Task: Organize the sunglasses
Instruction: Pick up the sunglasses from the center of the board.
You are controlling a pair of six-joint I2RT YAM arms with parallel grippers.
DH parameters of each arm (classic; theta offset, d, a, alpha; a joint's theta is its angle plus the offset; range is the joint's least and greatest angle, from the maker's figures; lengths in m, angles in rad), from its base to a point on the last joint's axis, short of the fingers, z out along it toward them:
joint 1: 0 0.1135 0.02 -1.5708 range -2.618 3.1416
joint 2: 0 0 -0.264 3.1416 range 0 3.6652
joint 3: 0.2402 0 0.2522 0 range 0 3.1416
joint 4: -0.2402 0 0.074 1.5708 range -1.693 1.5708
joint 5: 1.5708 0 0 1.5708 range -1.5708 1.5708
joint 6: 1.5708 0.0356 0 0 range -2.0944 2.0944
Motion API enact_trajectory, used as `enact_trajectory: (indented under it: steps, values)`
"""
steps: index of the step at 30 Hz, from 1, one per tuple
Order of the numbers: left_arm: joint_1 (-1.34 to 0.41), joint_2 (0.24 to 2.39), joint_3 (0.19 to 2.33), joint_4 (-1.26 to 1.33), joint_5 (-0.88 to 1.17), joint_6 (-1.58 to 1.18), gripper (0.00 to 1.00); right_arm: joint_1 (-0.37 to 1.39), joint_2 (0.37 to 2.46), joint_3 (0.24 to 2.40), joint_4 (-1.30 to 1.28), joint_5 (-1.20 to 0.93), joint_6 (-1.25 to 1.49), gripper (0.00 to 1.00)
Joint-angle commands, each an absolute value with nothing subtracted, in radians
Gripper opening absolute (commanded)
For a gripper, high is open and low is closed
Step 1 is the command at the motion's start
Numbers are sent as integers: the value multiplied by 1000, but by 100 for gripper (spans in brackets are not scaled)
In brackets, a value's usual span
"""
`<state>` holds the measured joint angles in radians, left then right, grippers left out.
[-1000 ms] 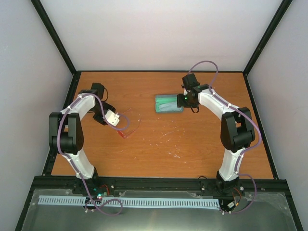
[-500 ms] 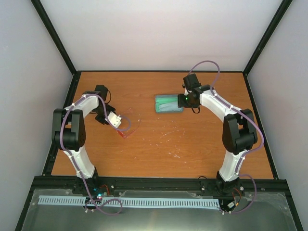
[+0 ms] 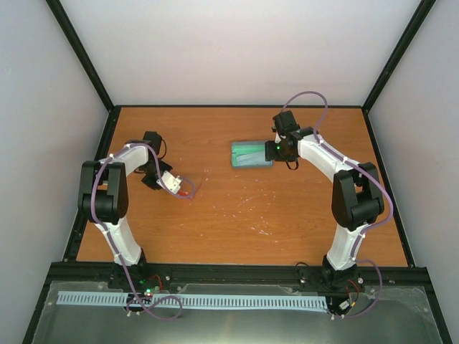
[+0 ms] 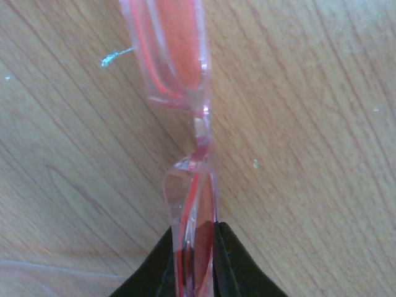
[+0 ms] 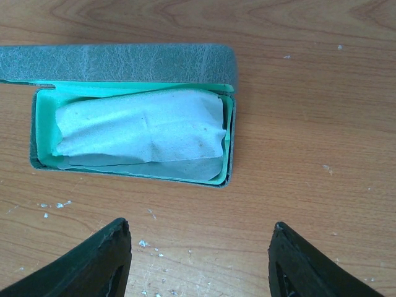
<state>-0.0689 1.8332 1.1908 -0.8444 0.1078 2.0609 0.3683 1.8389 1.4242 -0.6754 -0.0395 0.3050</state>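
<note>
The left tool [image 4: 193, 232] is pinching one lens of the sunglasses [image 4: 176, 55]; the right tool [image 5: 199, 238] is hovering, jaws apart, beside the open case [image 5: 124, 62].

The sunglasses [image 4: 176, 55] are see-through pinkish red with a thin red frame and clear glints along the edges. The table [image 4: 309, 124] is orange-brown wood with fine darker grain lines and a few pale scratches. The case [image 5: 124, 62] is mottled grey-blue outside and mint green inside, and the cloth [image 5: 142, 127] in it is pale blue with faint specks. The left gripper [image 4: 193, 228] and right gripper [image 5: 199, 226] are black. The arms [image 3: 123, 242] are white with black joints, and their cables [image 3: 305, 97] are purple.
</note>
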Motion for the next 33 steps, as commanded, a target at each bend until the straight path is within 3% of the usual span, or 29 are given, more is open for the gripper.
enact_trajectory:
  steps: [1,7,11,16,20,26,33]
  values:
    - [-77,1849,1188,-830,111,2062,11,372,1812,1429,-666,-40,314,60]
    - [-80,1810,1204,-772,199,2039,1,366,1816,1456,-666,-65,308,60]
    - [-100,1749,1201,-637,342,1995,1,297,1822,1501,-629,-193,333,60]
    - [-117,1620,1087,-233,635,1876,1,163,1872,1604,-566,-571,367,61]
    - [-150,1535,946,162,825,1794,1,151,1981,1766,-602,-935,369,61]
    - [-180,1533,808,623,1045,1723,3,160,2053,1779,-578,-1154,431,64]
    - [-226,1638,828,879,1089,1658,4,219,2082,1785,-621,-1306,422,67]
